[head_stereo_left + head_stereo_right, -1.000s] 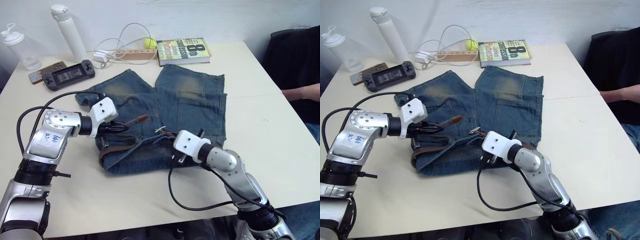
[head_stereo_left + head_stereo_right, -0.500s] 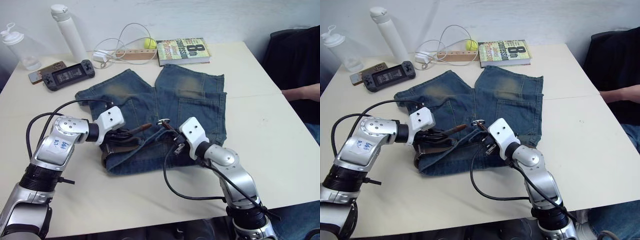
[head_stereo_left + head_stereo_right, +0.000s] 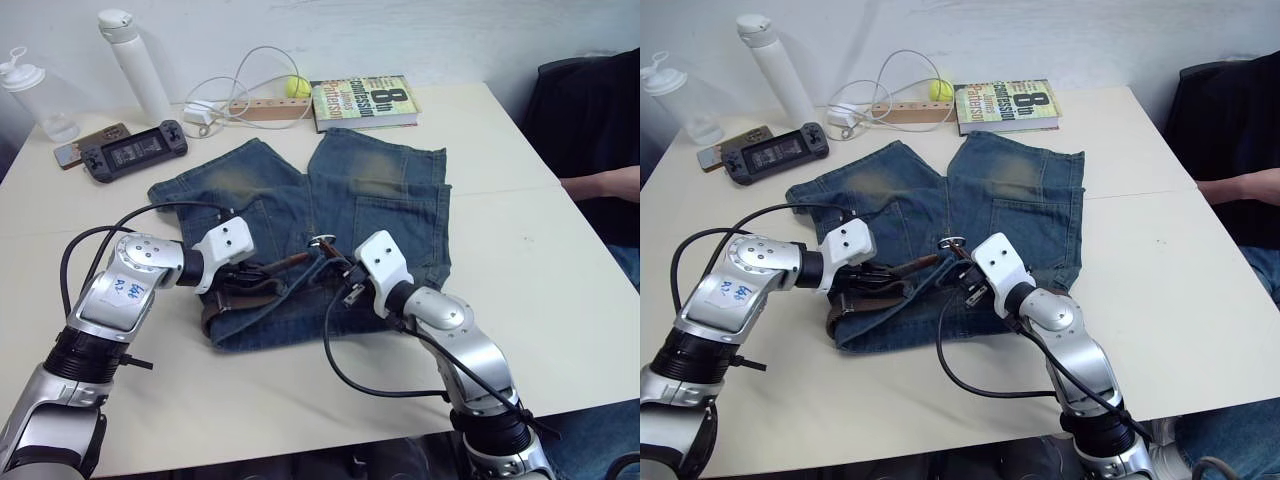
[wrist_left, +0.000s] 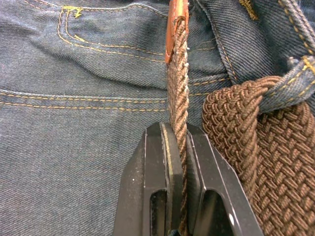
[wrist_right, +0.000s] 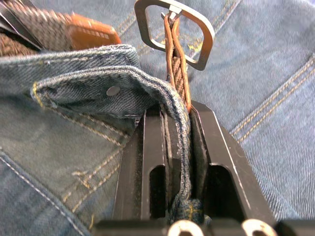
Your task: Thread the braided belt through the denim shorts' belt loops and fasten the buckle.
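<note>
Pinching the braided belt [image 4: 178,88] edge-on just behind its tan tip, my left gripper [image 3: 250,268] is clamped shut on it; my right gripper [image 5: 178,147] is closed on the strap and a fold of waistband just behind the buckle [image 5: 175,30]. Both ends sit over the denim shorts [image 3: 390,190] at the front of the waist. To fasten well, I judge I must steady the buckle frame and steer the tip flat through it, without twisting.
</note>
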`<state>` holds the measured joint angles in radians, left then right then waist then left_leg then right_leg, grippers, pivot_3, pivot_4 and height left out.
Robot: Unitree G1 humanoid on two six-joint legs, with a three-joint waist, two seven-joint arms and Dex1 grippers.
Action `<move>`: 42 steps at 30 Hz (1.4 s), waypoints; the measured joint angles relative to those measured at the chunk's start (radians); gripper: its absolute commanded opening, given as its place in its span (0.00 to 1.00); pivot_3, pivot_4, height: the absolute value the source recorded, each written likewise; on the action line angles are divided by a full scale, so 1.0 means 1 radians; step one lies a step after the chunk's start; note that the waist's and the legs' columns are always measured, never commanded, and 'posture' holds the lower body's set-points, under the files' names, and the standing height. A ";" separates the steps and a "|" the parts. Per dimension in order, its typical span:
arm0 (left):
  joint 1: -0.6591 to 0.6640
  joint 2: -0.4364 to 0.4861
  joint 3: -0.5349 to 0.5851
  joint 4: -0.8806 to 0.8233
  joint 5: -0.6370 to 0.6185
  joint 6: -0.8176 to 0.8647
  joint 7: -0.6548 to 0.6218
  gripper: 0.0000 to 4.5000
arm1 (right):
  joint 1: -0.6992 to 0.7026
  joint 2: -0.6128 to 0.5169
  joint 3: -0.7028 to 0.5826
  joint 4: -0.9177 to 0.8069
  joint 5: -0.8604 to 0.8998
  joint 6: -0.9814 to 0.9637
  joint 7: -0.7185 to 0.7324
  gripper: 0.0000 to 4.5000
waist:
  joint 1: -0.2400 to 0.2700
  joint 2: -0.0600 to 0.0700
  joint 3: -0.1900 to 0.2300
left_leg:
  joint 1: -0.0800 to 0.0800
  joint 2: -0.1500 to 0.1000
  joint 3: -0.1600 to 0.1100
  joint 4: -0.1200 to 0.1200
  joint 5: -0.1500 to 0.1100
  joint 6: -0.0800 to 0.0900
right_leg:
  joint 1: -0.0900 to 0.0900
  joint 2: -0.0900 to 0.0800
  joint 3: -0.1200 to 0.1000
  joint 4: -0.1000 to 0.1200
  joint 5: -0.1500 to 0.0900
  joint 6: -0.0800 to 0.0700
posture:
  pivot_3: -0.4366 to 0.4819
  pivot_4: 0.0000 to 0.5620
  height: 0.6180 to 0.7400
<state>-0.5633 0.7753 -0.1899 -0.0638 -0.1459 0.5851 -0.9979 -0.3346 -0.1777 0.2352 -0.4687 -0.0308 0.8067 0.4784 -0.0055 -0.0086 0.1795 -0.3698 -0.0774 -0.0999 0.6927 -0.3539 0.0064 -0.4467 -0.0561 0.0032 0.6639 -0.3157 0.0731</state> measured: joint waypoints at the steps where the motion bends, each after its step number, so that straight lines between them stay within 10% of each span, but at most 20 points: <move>1: -0.001 -0.004 -0.004 0.003 0.005 -0.002 0.002 0.00 | 0.000 0.000 0.003 0.000 0.004 0.000 0.001 0.00 | 0.000 0.000 0.000 | 0.000 0.000 0.000 0.000 0.000 0.000 | 0.000 0.000 0.000 0.000 0.000 0.000 | 0.48 0.27 0.95; 42: -0.038 -0.144 0.015 -0.056 -0.008 0.147 0.127 0.00 | -0.002 -0.048 0.022 -0.002 0.105 0.041 -0.045 0.00 | 0.000 0.000 0.000 | 0.000 0.000 0.000 0.000 0.000 0.000 | 0.000 0.000 0.000 0.000 0.000 0.000 | 0.48 0.27 0.95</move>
<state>-0.6018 0.6317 -0.1748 -0.1202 -0.1538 0.7321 -0.8705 -0.3369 -0.2258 0.2574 -0.4705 0.0739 0.8481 0.4330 -0.0050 -0.0085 0.1795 -0.3697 -0.0774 -0.0997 0.6929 -0.3539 0.0064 -0.4469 -0.0561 0.0035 0.6638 -0.3157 0.0731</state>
